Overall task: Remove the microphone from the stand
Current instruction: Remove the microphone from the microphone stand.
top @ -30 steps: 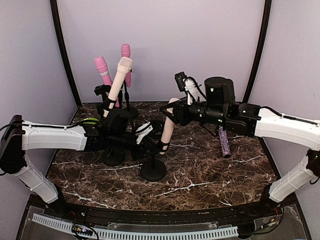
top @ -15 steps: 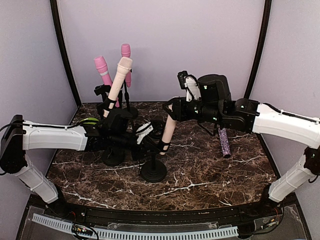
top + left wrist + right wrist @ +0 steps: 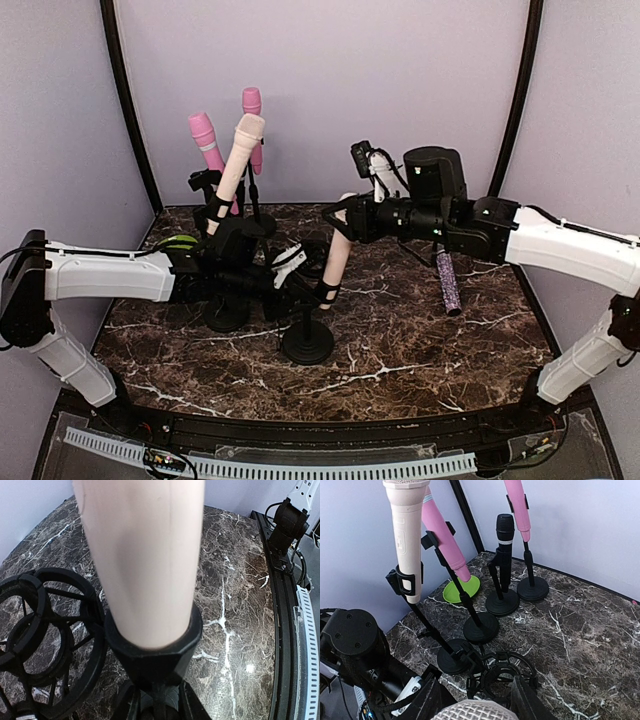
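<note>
A peach microphone [image 3: 336, 256] leans in the black clip [image 3: 327, 292] of a short stand [image 3: 307, 343] at the table's middle. My right gripper [image 3: 342, 214] is shut on the microphone's upper end. In the right wrist view its grille head [image 3: 470, 713] sits between the fingers [image 3: 427, 700]. My left gripper [image 3: 303, 287] is shut on the stand's stem just below the clip. The left wrist view shows the peach body [image 3: 145, 555] seated in the clip [image 3: 150, 652], with my left gripper [image 3: 159, 704] closed round the stem underneath.
Behind and to the left stand a cream microphone [image 3: 407, 540], two pink ones [image 3: 442, 535] [image 3: 517, 505] and a black one [image 3: 504, 535] on stands. A black shock mount [image 3: 505, 672] and a green disc [image 3: 461, 587] lie nearby. A purple microphone [image 3: 448, 283] lies right.
My right arm has shifted slightly while holding the microphone's top. The microphone sits in the clip as before. The left arm has not moved.
</note>
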Robot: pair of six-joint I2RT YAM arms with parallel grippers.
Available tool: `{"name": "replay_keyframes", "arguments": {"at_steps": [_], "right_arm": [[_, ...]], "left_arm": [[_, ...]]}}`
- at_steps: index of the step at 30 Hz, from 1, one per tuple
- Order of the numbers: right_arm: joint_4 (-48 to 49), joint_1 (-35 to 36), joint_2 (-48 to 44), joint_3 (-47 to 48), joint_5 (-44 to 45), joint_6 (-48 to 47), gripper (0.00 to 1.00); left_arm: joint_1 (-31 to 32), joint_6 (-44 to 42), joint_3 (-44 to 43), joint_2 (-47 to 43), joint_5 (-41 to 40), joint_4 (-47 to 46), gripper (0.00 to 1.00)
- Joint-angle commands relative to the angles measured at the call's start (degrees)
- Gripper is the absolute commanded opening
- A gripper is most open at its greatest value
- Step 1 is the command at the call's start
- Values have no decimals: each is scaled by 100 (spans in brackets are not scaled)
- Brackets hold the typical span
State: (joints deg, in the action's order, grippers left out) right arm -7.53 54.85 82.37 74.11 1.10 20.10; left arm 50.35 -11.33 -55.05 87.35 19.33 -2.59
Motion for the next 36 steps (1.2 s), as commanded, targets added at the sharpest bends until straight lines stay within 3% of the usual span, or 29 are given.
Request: {"name": "replay_keyframes", "arguments": {"at_steps": [1, 6, 18, 28, 36], "right_arm": [[1339, 2, -332, -141, -1531, 14, 32], [1570, -60, -433, -291, -1755, 88, 31], [246, -69, 34, 256, 384, 697, 31], [-345, -71, 69, 420, 1580, 1016, 31], [171, -71, -145, 157, 951, 746, 32]], "left_arm": [[71, -229, -31, 87, -84, 155, 0], [72, -227, -32, 97, -74, 153, 0], [84, -229, -26, 123, -168, 162, 0], [95, -250, -23, 152, -293, 162, 0], [96, -218, -27, 215, -202, 150, 0]]}}
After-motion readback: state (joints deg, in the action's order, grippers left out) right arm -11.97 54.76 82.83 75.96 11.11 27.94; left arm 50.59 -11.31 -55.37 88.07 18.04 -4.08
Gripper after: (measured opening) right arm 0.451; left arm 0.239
